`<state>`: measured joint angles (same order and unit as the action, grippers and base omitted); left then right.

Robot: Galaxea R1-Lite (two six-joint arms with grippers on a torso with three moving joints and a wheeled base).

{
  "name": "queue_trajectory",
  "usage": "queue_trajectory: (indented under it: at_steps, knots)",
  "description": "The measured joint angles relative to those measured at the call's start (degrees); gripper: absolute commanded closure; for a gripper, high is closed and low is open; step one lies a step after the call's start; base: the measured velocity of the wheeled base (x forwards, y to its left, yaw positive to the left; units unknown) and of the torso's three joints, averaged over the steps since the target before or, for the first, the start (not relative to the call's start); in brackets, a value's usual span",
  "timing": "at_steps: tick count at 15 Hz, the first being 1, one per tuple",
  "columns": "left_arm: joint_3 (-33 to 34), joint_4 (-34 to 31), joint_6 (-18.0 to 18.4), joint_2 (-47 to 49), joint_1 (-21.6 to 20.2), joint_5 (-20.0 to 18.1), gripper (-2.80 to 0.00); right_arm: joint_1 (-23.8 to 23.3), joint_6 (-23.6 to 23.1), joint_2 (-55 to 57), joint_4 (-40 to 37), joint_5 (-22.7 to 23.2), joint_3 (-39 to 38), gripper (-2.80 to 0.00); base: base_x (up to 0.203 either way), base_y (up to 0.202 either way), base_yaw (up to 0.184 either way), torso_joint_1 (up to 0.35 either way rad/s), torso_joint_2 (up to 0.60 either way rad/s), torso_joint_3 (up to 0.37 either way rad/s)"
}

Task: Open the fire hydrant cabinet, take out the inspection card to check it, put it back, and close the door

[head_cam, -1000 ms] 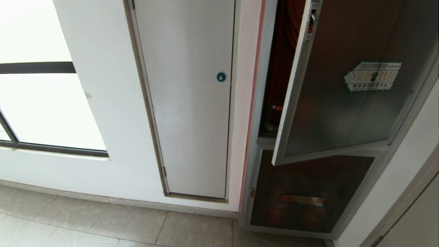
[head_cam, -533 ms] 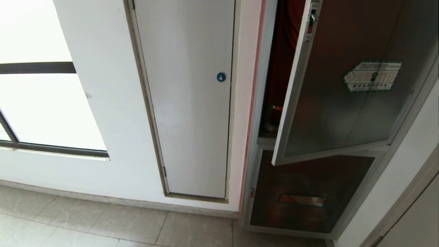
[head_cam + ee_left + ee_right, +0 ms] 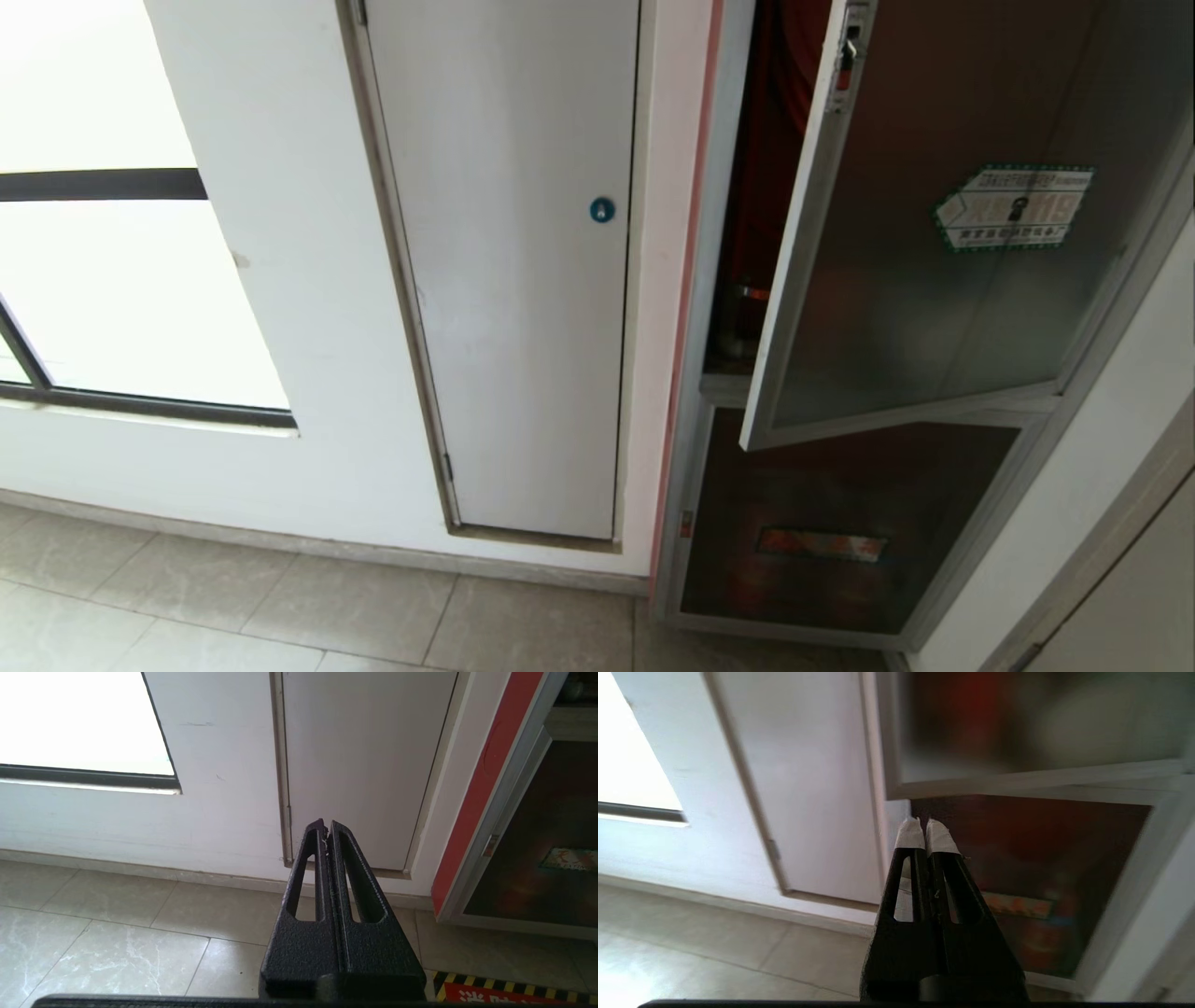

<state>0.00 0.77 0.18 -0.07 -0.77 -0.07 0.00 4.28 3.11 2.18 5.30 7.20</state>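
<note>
The fire hydrant cabinet (image 3: pixel 698 308) stands at the right of the head view, aluminium-framed, with red showing in the gap. Its dark glass door (image 3: pixel 934 280) hangs ajar, swung a little outward, a green-bordered sticker (image 3: pixel 1013 207) on the glass. The inspection card is out of view. Neither arm shows in the head view. My right gripper (image 3: pixel 922 826) is shut with taped tips and nothing between them, held low below the door's bottom edge (image 3: pixel 1031 777), apart from it. My left gripper (image 3: pixel 325 826) is shut and empty, parked low over the floor.
A plain white door (image 3: pixel 513 271) with a blue round lock (image 3: pixel 602 209) is set in the wall left of the cabinet. A bright window (image 3: pixel 112 261) lies further left. The cabinet's lower dark panel (image 3: pixel 840 523) sits beneath the open door. Beige floor tiles (image 3: pixel 280 607) run along the wall.
The head view is the same in all three frames: the door stays ajar at the same angle and no arm enters the view.
</note>
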Motion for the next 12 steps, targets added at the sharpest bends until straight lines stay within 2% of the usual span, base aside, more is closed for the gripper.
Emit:
queue_trajectory:
  at_steps: [2,3,6,12]
  knots:
    - [0.0,0.0,0.0,0.0,0.0,0.0,0.00,0.0,-3.0,-1.8,1.7,-4.9,-3.9,0.00,0.000,0.000,0.000,0.000,0.00,0.000]
    - [0.0,0.0,0.0,0.0,0.0,0.0,0.00,0.0,-3.4,-2.3,2.3,-5.7,-5.0,0.00,0.000,0.000,0.000,0.000,0.00,0.000]
    - [0.0,0.0,0.0,0.0,0.0,0.0,0.00,0.0,-5.7,-3.0,-0.1,-5.8,-6.8,0.00,0.000,0.000,0.000,0.000,0.00,0.000]
    - [0.0,0.0,0.0,0.0,0.0,0.0,0.00,0.0,-5.7,-3.2,-2.6,-5.5,-7.1,0.00,0.000,0.000,0.000,0.000,0.00,0.000]
